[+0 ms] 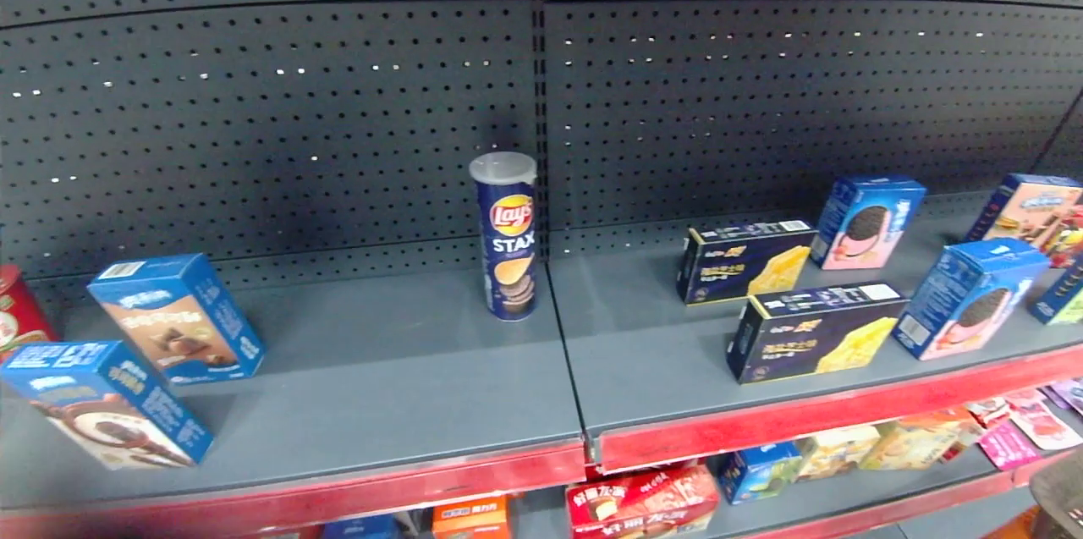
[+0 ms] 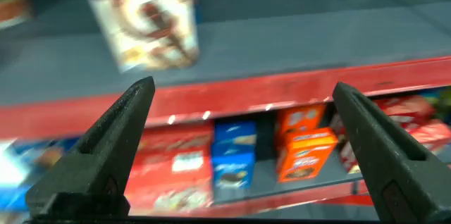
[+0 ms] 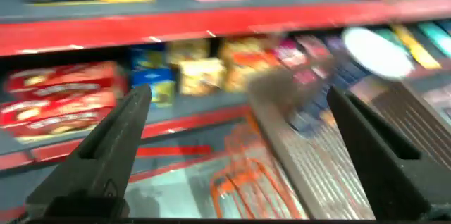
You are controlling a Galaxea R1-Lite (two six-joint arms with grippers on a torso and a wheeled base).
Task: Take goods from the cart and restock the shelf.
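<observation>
Jaws, left: apart, empty, facing shelf (image 2: 282, 97) front edge.
Jaws, right: apart, empty, over cart (image 3: 317, 171); likely the nearer arm.
Goods: blurred white-lidded tube (image 3: 373, 53) standing in cart, ahead of right jaws, long axis apparently slanted.
Free spot: bare shelf at 9 o'clock of upright chips can (image 1: 505, 234).

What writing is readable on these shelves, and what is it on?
"Lay's": logo on the can.
"STAX": just beneath it, same can.
Print on the boxes: too small or blurred to read.
</observation>
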